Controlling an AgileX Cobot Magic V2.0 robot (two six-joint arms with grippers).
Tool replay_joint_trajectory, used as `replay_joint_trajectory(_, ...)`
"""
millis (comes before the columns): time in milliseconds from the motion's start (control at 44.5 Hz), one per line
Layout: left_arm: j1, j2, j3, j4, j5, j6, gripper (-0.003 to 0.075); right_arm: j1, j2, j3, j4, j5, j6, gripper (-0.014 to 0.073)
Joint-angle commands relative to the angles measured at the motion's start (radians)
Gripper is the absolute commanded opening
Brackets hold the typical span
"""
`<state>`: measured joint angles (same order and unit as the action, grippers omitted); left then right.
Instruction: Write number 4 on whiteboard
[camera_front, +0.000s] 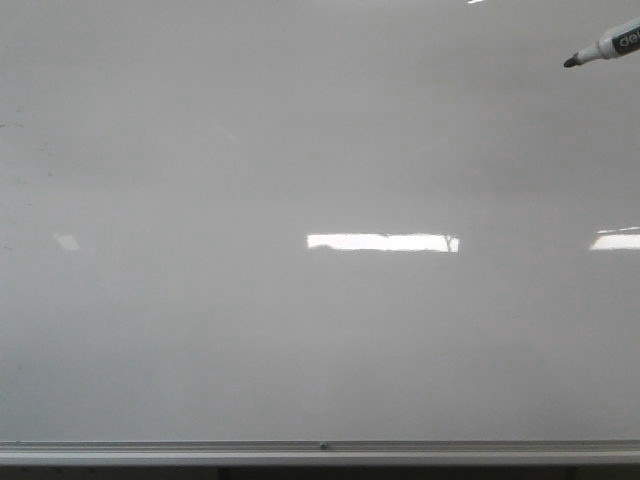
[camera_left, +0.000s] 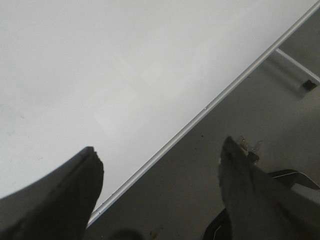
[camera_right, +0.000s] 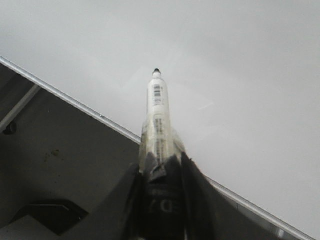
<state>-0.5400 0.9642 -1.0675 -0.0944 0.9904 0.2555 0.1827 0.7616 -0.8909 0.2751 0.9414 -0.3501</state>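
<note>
In the front view we see the large glossy white-grey whiteboard (camera_front: 300, 150) filling nearly everything, with its silver metal bottom rail (camera_front: 320, 452) running along the lower edge and bright rectangular light reflections (camera_front: 382, 242) across the middle. At the upper right corner the dark tip and grey-and-white barrel of a marker pen (camera_front: 603, 46) reach in, slanting down to the left. We make out no drawn 4 on the surface; only a few faint specks sit near the left edge.

In the left wrist view we see the left gripper (camera_left: 160, 165) with its two dark fingers (camera_left: 75, 185) spread wide apart and nothing between them. Beyond them lie the board (camera_left: 125, 65), its rail (camera_left: 210, 105) and a grey surface past the rail.

In the right wrist view we see the right gripper (camera_right: 162, 172) pinching the marker pen (camera_right: 157, 115) by its lower body, the small dark tip pointing toward the whiteboard (camera_right: 225, 65). Whether the tip touches the board we cannot tell.
</note>
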Motion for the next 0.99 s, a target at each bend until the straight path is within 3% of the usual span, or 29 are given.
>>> replay_joint_trajectory(0, 0.006, -0.055, 0.022, -0.010, -0.107, -0.015, 0.0480, -0.007, -0.036, 0.015, 0.025, -0.131, 0.006, -0.0063)
replay_joint_trajectory(135, 0.006, -0.067, 0.043, -0.010, -0.117, -0.015, 0.0480, -0.007, -0.046, 0.056, 0.025, -0.202, 0.006, -0.0121)
replay_joint_trajectory(629, 0.006, -0.063, 0.043, -0.010, -0.154, -0.015, 0.0480, -0.007, -0.034, 0.061, 0.033, -0.363, -0.001, -0.0119)
replay_joint_trajectory(967, 0.006, -0.063, 0.043, -0.010, -0.154, -0.015, 0.0480, -0.007, 0.112, 0.060, 0.033, -0.595, -0.001, -0.0119)
